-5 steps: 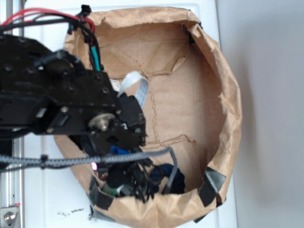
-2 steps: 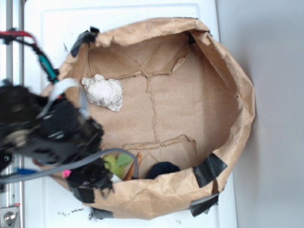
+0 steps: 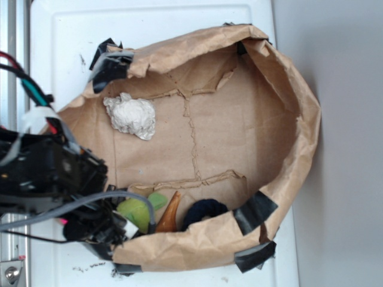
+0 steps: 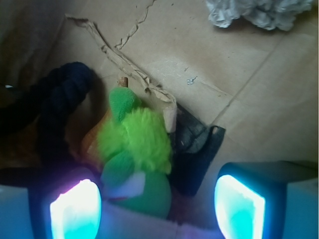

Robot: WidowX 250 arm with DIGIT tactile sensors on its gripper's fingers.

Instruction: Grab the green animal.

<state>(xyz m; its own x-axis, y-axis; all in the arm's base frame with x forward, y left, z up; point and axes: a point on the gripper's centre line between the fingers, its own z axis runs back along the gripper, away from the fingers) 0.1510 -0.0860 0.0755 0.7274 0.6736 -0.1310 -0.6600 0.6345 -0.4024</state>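
The green animal is a fuzzy lime-green plush. It lies at the near edge inside the brown paper bag, next to the dark navy rope ring. In the wrist view the green animal lies just ahead of and between my fingers, nearer the left one, and its pale patch shows. My gripper is open and holds nothing. From outside, the gripper is at the bag's near-left rim, just left of the toy.
A white lumpy wad lies at the bag's far left, and it also shows in the wrist view. Black tape patches hold the bag's rim. A torn cardboard flap with black tape lies right of the toy. The white surface surrounds the bag.
My arm has swung left and down from over the bag to its near-left rim. This uncovered the white wad and the green animal. The bag has shifted slightly.
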